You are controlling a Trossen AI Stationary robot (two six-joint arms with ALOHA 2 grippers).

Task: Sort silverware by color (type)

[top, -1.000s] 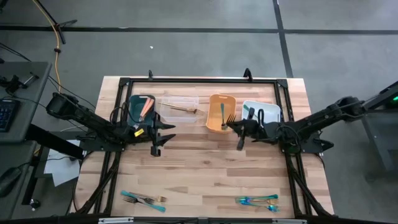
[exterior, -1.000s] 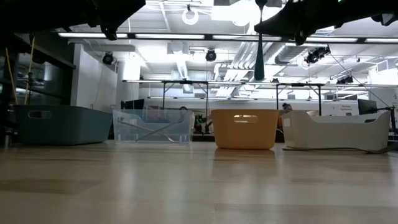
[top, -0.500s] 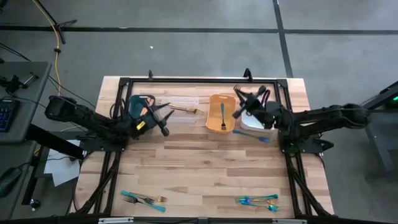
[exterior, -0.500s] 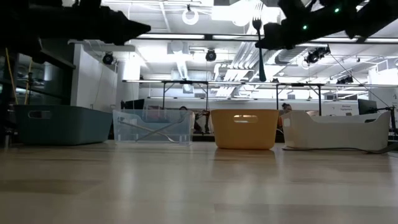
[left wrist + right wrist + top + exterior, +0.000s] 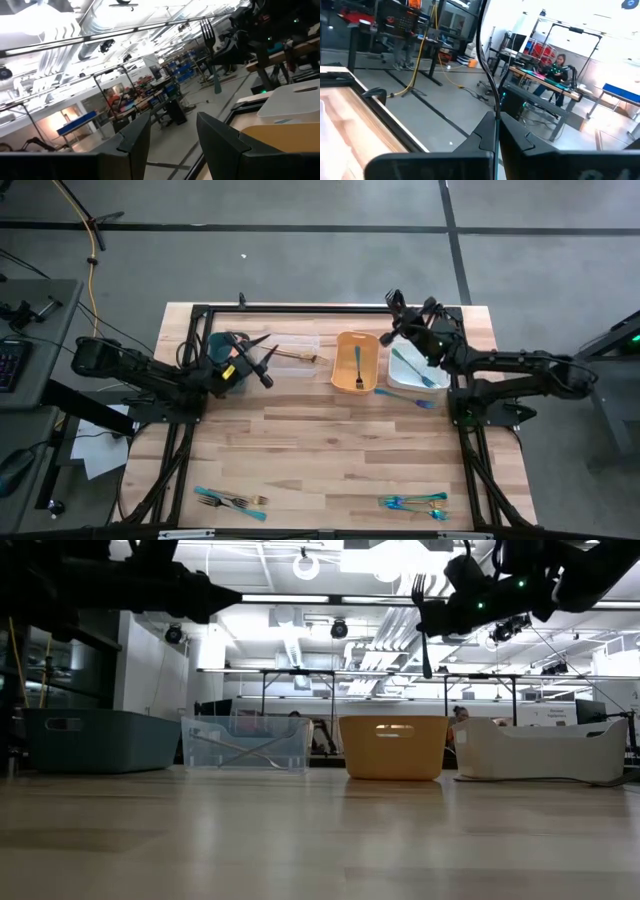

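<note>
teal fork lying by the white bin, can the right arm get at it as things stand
Probably not yet: the right gripper is shut on a fork, raised over the white bin. The teal fork lies uncovered on the table just in front.

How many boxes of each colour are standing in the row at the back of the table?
teal bin: 1
clear bin: 1
orange bin: 1
white bin: 1
Total: 4 bins
</note>
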